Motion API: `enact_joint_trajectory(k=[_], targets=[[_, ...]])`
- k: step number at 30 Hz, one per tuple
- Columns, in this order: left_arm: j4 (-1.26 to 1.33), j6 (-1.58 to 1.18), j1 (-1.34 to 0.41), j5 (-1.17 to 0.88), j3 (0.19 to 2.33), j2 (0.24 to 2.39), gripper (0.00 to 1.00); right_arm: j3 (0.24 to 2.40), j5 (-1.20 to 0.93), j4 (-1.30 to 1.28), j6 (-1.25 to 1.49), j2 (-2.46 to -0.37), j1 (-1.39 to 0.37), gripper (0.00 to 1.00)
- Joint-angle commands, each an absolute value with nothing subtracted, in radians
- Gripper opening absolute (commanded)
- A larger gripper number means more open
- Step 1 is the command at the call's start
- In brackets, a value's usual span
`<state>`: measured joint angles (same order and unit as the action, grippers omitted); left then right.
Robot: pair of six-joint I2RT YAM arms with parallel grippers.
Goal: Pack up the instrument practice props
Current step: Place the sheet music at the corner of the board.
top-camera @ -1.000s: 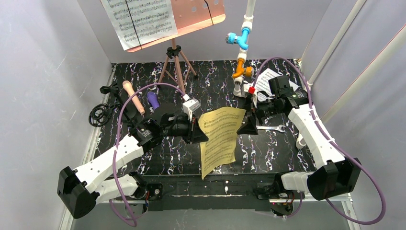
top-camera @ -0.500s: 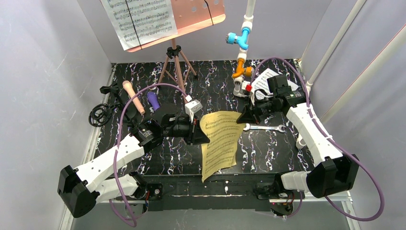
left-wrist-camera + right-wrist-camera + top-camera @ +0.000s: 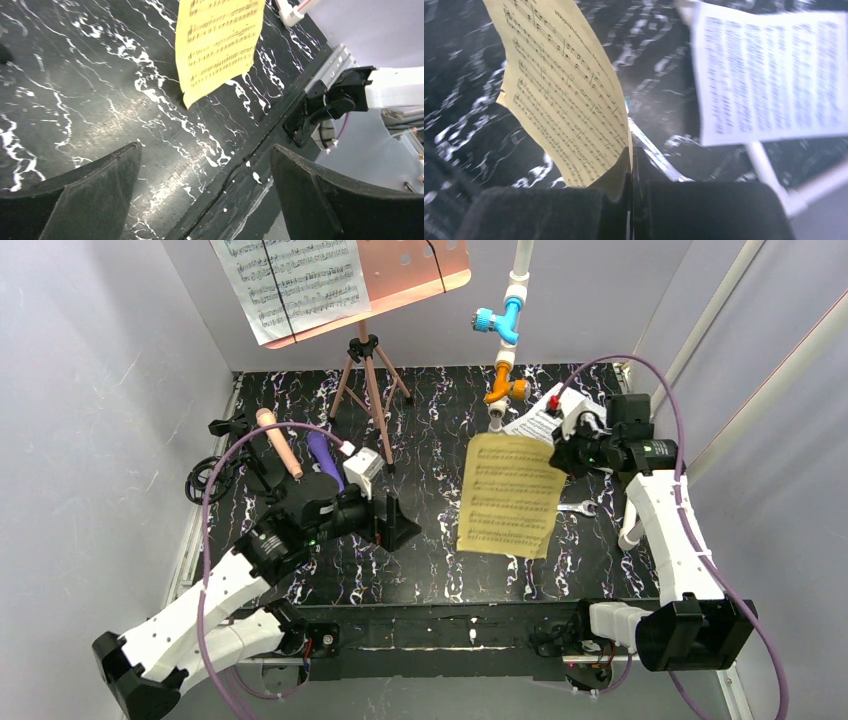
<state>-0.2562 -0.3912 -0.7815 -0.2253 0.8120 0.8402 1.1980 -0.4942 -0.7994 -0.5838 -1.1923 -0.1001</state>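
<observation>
My right gripper (image 3: 560, 455) (image 3: 630, 155) is shut on one edge of the yellow music sheet (image 3: 510, 495) (image 3: 564, 90), which hangs above the table right of centre. My left gripper (image 3: 400, 525) (image 3: 205, 150) is open and empty over the table's near middle; in its wrist view the yellow sheet (image 3: 220, 45) hangs ahead of it. A white music sheet (image 3: 535, 420) (image 3: 774, 75) lies under the right arm. The salmon-pink music rest (image 3: 410, 270) on tripod legs (image 3: 370, 380) carries another white sheet (image 3: 290, 280). Peach (image 3: 280, 445) and purple (image 3: 320, 448) microphones and black mic holders (image 3: 215, 475) lie far left.
A white pipe with blue and orange valves (image 3: 505, 340) stands at the back, right of the tripod. A silver wrench (image 3: 578, 507) (image 3: 654, 155) lies below the right gripper. Grey walls close in the left, back and right sides.
The left gripper opened, let go of the yellow sheet and pulled back to the left. The right gripper shut on the sheet and carried it up and to the right.
</observation>
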Motion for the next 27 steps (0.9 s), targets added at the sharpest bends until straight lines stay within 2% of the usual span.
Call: enact_joint_trajectory(k=[1, 9, 27], targets=[[-0.329, -0.341, -0.779, -0.098, 0.793, 0.767, 0.98, 1.218, -0.247, -0.623, -0.455, -1.173, -0.048, 0.01], [-0.336, -0.361, -0.780, -0.077, 0.734, 0.702, 0.98, 1.286, 0.077, -0.472, -0.394, -1.255, -0.042, 0.01], [-0.362, -0.362, -0.779, -0.025, 0.716, 0.625, 0.98, 1.431, 0.251, -0.274, -0.234, -1.416, -0.042, 0.01]])
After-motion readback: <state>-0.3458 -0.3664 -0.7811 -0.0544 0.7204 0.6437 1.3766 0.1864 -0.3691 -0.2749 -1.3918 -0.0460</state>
